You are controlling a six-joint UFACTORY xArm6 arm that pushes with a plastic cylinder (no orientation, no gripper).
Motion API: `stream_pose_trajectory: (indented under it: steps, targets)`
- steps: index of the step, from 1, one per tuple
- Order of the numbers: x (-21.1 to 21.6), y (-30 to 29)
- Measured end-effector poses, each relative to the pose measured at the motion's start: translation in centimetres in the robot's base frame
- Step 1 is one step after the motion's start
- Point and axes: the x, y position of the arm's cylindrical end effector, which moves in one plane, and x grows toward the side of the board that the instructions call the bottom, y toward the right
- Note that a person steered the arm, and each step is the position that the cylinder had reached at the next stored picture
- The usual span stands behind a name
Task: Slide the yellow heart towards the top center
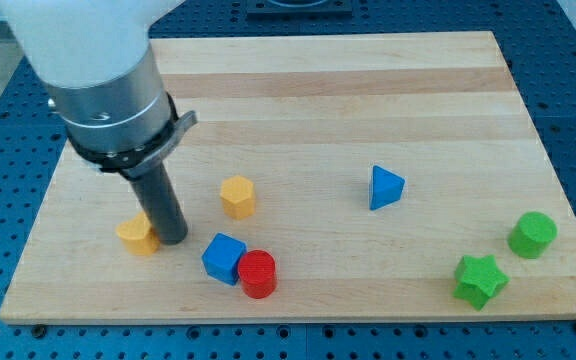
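The yellow heart [136, 236] lies near the board's lower left, partly hidden by my rod. My tip [172, 238] rests on the board right at the heart's right side, touching or almost touching it. A yellow hexagon block [237, 196] stands to the right of the rod, a little higher in the view. The arm's white and grey body fills the view's upper left.
A blue cube [224, 258] and a red cylinder [258, 274] sit close together just right of my tip, lower down. A blue triangle [385, 187] is at centre right. A green star [479, 280] and green cylinder [532, 234] are at lower right. The wooden board [328, 80] extends upward.
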Motion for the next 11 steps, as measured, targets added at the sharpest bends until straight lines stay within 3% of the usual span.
stream_pose_trajectory:
  steps: [3, 4, 5, 7, 8, 10, 11]
  targets:
    - [-4.3, -6.8]
    - [-5.4, -12.6]
    - [-4.5, -15.4]
    - [0.3, -14.0]
    - [1.2, -12.6]
    - [-1.4, -9.0]
    - [1.3, -9.1]
